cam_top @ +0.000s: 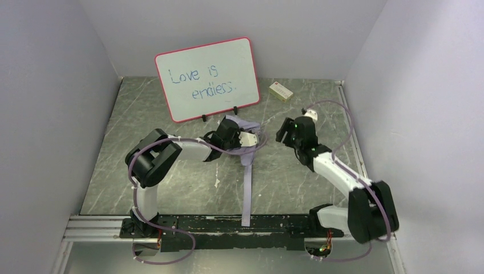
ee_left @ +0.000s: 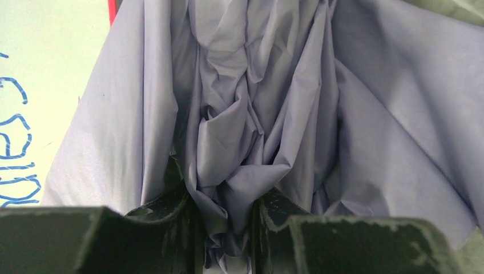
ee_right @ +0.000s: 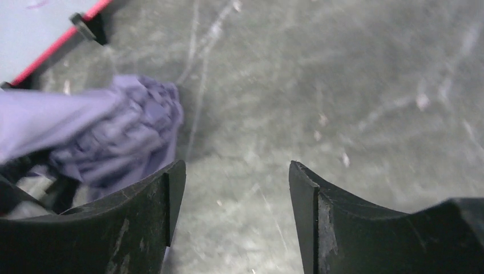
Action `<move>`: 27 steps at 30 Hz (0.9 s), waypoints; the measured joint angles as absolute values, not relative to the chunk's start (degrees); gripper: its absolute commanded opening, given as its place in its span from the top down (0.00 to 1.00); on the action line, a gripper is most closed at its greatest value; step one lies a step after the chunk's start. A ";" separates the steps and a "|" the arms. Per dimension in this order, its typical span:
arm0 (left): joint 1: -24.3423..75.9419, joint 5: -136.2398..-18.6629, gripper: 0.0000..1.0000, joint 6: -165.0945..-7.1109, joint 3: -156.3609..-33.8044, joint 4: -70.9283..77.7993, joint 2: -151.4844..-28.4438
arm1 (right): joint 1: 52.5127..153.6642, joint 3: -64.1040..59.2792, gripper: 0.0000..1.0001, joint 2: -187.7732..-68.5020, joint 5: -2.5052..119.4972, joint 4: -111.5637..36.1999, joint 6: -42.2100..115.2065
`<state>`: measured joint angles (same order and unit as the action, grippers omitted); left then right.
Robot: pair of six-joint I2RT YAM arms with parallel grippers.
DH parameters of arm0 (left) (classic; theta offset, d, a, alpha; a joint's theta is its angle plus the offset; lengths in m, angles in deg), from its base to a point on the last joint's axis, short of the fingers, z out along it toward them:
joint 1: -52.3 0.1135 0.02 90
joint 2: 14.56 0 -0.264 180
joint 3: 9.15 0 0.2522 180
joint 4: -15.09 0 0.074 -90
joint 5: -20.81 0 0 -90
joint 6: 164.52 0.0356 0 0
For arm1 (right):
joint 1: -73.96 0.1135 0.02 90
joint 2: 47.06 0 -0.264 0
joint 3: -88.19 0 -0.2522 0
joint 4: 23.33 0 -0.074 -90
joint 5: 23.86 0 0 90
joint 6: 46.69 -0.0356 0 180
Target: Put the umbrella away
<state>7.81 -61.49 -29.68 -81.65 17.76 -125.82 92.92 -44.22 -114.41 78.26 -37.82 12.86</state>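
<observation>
Lavender crumpled-fabric folding umbrella (ee_left: pixel 268 103) bunches in my clamped left claw (ee_left: pixel 225 220); my right claw (ee_right: pixel 234 177) gapes over veined grey table (ee_right: pixel 354 85).

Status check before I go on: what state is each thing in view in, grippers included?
umbrella: collapsed, fabric loose and bunched, lying on the table.
left gripper: shut on a bunch of umbrella fabric.
right gripper: open, empty, beside the umbrella.
whiteboard: standing upright, written on.
small box: lying flat near the back wall.
</observation>
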 measured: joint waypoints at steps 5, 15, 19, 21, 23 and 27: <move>5.25 -58.91 0.95 -26.60 -77.89 22.70 -125.30 | 89.36 -36.55 0.29 -125.34 70.50 -28.94 17.12; -0.12 -52.48 0.95 -23.48 -77.30 27.22 -127.35 | 84.14 -26.52 0.29 -141.29 43.31 -16.95 41.73; -1.63 -49.18 0.95 -22.21 -76.82 30.11 -128.62 | 79.74 -20.75 0.26 -145.49 27.83 -19.28 50.32; -2.29 -47.54 0.95 -21.33 -76.52 31.53 -129.23 | 77.86 -16.44 0.25 -147.72 20.86 -23.57 56.07; -2.94 -45.90 0.95 -20.42 -76.32 32.79 -129.84 | 77.05 -11.68 0.25 -149.82 15.83 -30.26 62.56; -4.04 -43.45 0.95 -18.69 -75.88 34.83 -130.69 | 77.38 1.00 0.24 -155.39 8.66 -49.64 79.63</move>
